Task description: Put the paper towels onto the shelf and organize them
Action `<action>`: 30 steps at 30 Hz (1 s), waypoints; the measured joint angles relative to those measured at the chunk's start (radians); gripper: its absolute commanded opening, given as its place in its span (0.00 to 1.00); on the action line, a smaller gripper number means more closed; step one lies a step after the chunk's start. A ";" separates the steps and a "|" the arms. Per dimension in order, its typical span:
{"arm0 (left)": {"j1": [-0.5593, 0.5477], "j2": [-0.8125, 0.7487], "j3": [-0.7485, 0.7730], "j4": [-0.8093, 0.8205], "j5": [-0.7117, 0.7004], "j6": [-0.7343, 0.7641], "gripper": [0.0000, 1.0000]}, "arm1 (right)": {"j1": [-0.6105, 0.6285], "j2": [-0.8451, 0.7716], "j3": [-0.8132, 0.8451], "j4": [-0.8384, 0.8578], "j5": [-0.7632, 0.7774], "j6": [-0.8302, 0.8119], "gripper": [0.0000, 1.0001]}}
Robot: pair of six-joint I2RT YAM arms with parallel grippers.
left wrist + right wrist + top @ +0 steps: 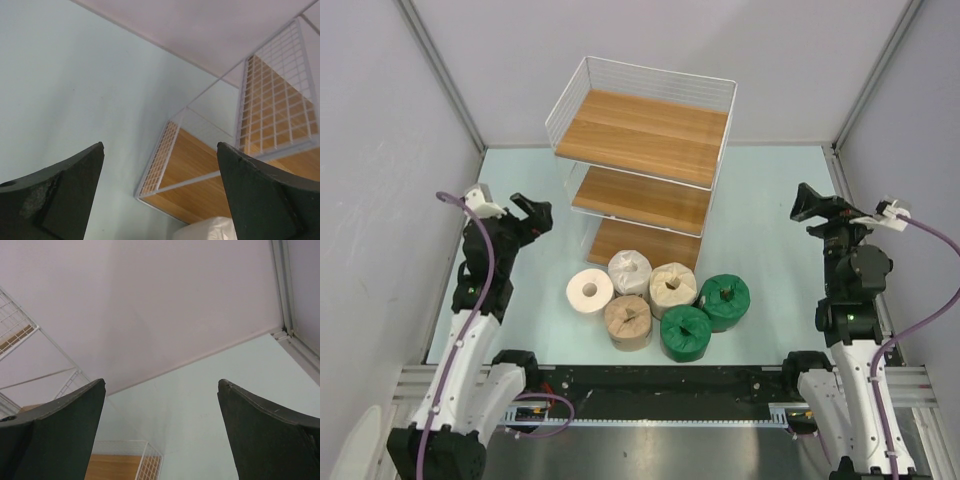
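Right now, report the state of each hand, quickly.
Left hand: open, holding nothing.
Right hand: open, holding nothing.

No text, label or number can be read anywhere (wrappers too small).
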 measured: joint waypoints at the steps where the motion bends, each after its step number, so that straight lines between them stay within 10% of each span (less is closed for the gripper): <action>1: 0.002 -0.031 -0.008 -0.016 0.010 -0.012 1.00 | -0.007 0.013 0.028 -0.042 -0.007 0.010 1.00; 18: -0.008 -0.350 -0.072 -0.267 0.126 -0.023 1.00 | -0.058 0.141 0.097 -0.483 -0.229 0.324 1.00; 30: -0.437 -0.343 -0.116 -0.403 -0.155 -0.071 1.00 | 0.533 0.122 0.100 -0.734 0.085 0.386 1.00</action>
